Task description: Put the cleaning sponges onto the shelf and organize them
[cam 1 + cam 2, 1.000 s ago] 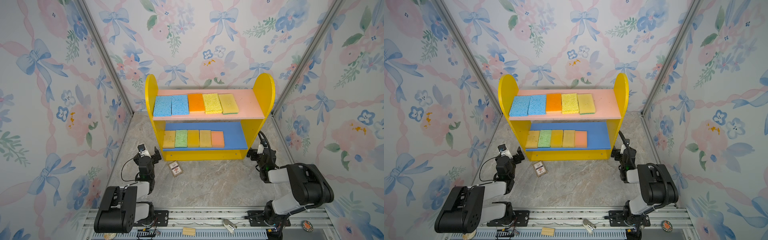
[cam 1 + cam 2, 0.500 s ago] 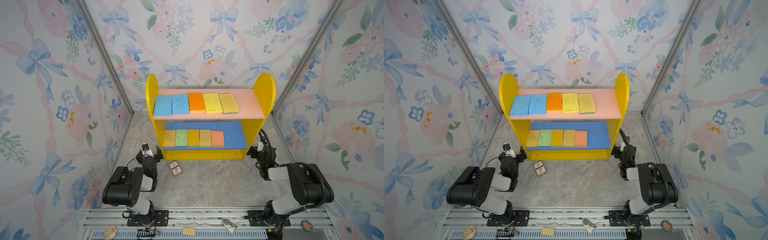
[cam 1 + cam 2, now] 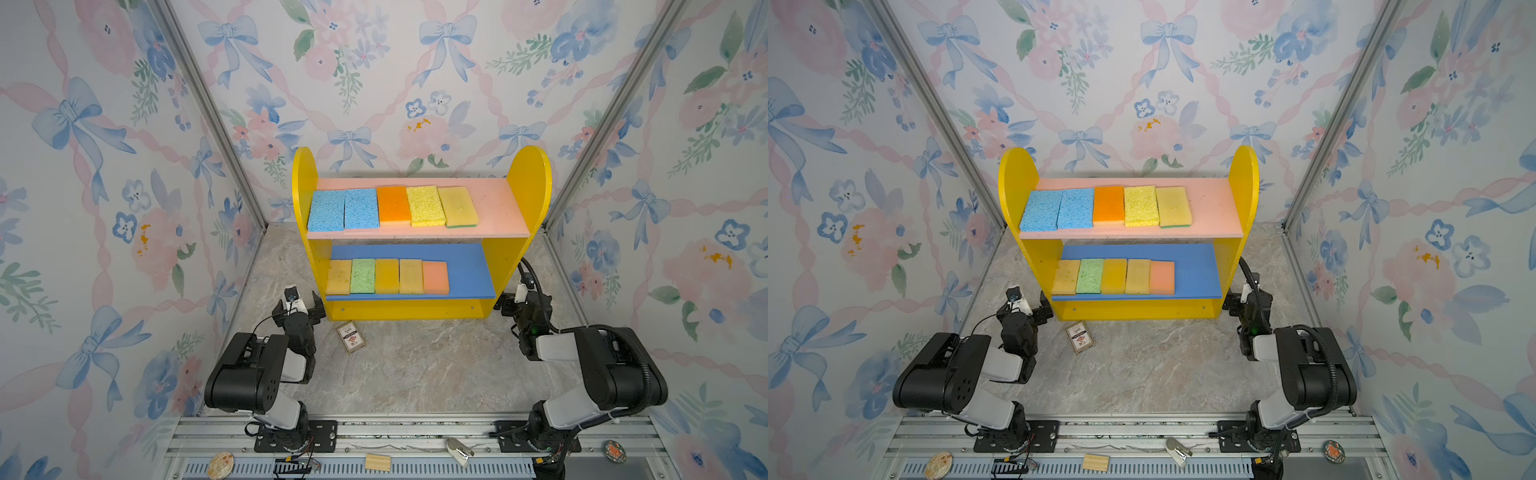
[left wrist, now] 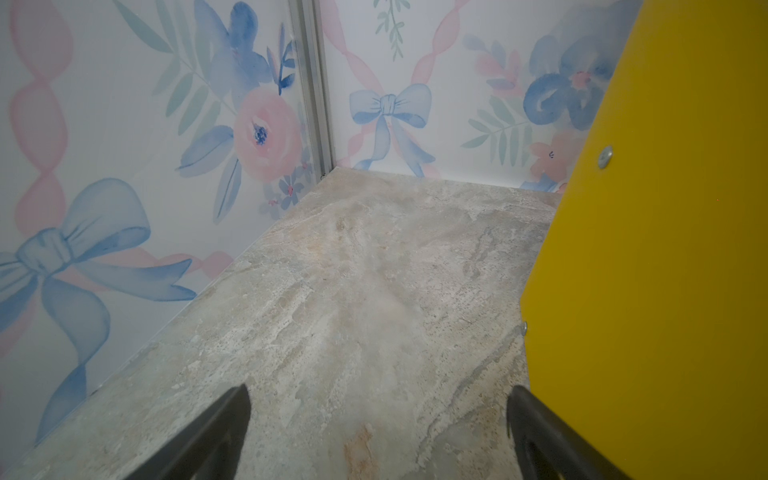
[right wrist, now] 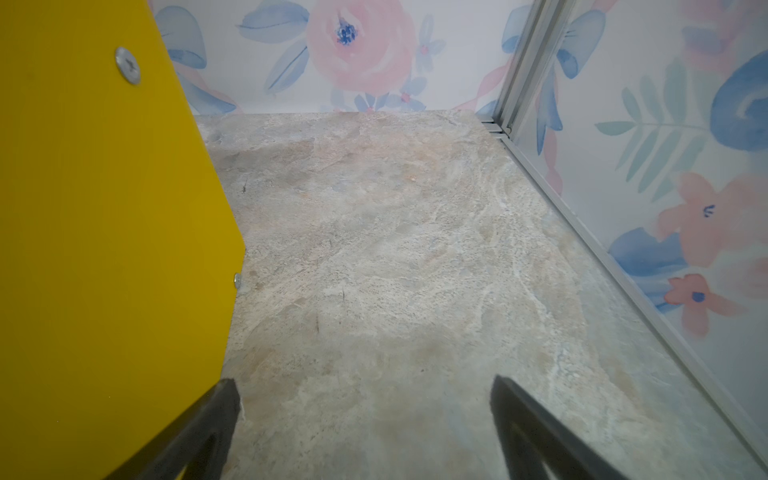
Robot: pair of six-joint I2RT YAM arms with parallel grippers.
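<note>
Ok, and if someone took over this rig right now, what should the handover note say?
Left gripper: open, empty, low over the table beside the left side panel of the shelf.
Right gripper: open, empty, low beside the right side panel.
Sponges: upper row of sponges, five side by side on the pink board; lower row of sponges, five side by side on the blue board.
Done: all ten visible sponges are shelved in tidy rows; none lies on the table.
Left: apparently nothing. A small card box lies on the table before the shelf; it is no sponge.
</note>
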